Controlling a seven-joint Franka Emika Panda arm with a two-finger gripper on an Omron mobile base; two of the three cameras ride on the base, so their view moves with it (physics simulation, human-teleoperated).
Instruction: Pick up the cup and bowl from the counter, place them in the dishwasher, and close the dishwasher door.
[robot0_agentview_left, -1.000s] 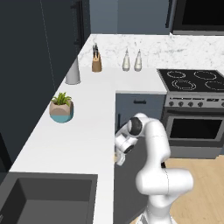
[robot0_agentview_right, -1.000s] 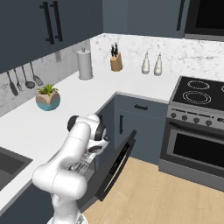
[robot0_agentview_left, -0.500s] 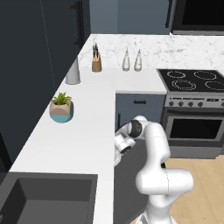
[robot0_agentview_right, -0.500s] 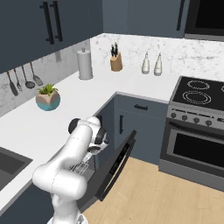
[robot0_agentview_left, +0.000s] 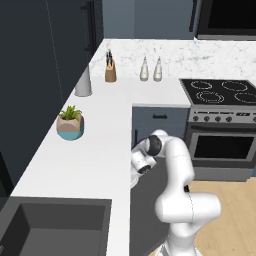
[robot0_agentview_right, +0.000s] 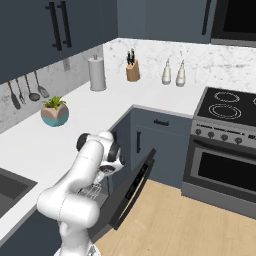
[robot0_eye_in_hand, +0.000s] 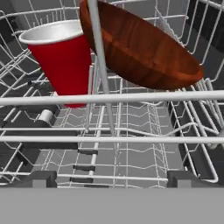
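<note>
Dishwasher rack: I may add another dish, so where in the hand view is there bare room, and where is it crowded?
The near wire floor of the white wire dishwasher rack is free, below the bright red cup and bordered by the rack's right wall. It is crowded at the far end: the cup and the tilted dark reddish-brown wooden bowl sit side by side.
</note>
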